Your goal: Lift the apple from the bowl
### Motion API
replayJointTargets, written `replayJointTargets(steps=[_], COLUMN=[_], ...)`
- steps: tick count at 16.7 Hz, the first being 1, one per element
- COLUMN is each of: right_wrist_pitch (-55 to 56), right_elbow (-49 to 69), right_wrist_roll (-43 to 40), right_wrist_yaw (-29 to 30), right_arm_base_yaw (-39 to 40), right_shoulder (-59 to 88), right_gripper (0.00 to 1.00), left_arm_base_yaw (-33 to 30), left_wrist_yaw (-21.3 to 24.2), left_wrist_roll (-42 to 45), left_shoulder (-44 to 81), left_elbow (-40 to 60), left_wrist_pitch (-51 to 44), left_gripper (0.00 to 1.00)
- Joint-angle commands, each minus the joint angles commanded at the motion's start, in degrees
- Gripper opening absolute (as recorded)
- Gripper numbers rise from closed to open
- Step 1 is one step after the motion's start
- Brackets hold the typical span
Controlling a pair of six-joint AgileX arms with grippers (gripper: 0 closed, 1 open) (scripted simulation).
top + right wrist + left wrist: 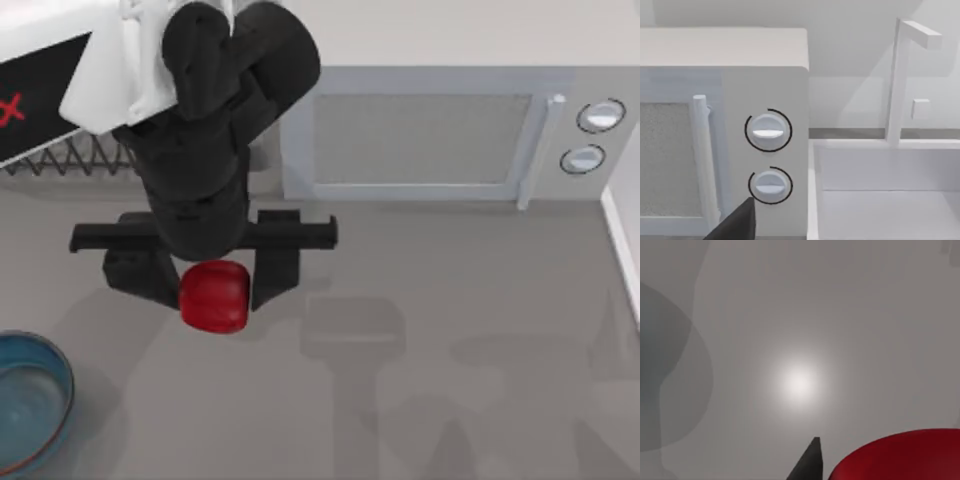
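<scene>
The red apple (213, 296) hangs high above the grey table, to the right of and well apart from the bowl. My left gripper (211, 284) is shut on it, one black finger on each side. The blue-teal bowl (64, 386) sits at the table's front left corner, cut off by the picture's edge, with nothing visible inside. In the left wrist view the apple (900, 458) shows beside one dark fingertip (810, 464), with bare table below. My right arm is parked facing the microwave; one of its dark fingers (738, 225) shows in the right wrist view.
A white microwave (420, 135) with two dials stands at the back of the table, also seen close up (765, 75). A white sink (890, 200) with a faucet lies to its right. A wire rack (70, 155) is at the back left.
</scene>
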Motion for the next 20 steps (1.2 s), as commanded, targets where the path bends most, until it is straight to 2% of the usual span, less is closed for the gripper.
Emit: replayJointTargets(steps=[7, 13, 20], right_wrist_pitch=[0.0, 0.0, 0.0], right_elbow=[0.0, 0.0, 0.0], right_wrist_roll=[0.0, 0.0, 0.0], right_wrist_yaw=[0.0, 0.0, 0.0], right_arm_base_yaw=[0.0, 0.0, 0.0], right_shoulder=[0.0, 0.0, 0.0], right_gripper=[1.0, 1.0, 1.0], left_arm_base_yaw=[0.0, 0.0, 0.0], left_wrist_yaw=[0.0, 0.0, 0.0], left_wrist_roll=[0.1, 0.1, 0.1], left_shoulder=[3.4, 4.3, 4.3], left_elbow=[-15.1, -18.1, -18.1], left_wrist_pitch=[19.5, 22.5, 22.5], left_gripper=[0.0, 0.0, 0.53])
